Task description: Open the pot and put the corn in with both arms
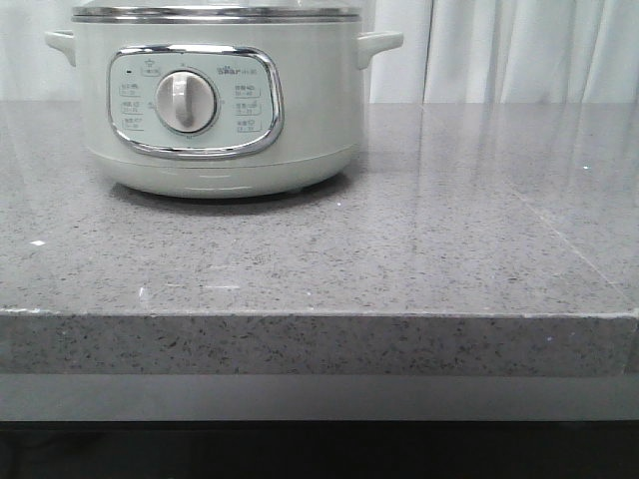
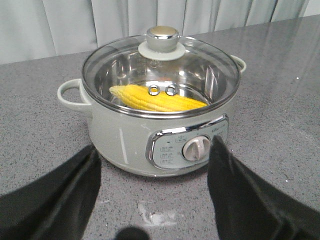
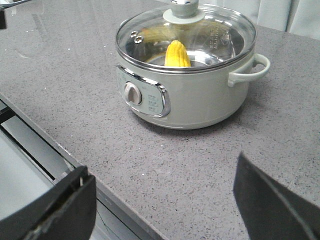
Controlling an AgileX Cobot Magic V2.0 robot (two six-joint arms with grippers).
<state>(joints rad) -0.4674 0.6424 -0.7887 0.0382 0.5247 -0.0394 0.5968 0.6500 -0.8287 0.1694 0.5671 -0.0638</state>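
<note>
The pale mint-green pot (image 1: 220, 100) stands on the grey stone table at the back left, and shows in the left wrist view (image 2: 160, 115) and the right wrist view (image 3: 185, 85). Its glass lid (image 2: 161, 70) with a round knob (image 2: 162, 37) sits shut on the steel rim. The yellow corn (image 2: 155, 100) lies inside the pot under the lid and also shows in the right wrist view (image 3: 177, 54). My left gripper (image 2: 155, 165) is open and empty in front of the control panel. My right gripper (image 3: 162, 192) is open and empty over the table's front edge. Neither gripper shows in the front view.
The grey speckled table (image 1: 399, 249) has a front edge (image 1: 319, 314) with a lower ledge beneath it. White curtains (image 1: 519, 50) hang behind. A pale smear (image 2: 160, 217) marks the tabletop between my left fingers.
</note>
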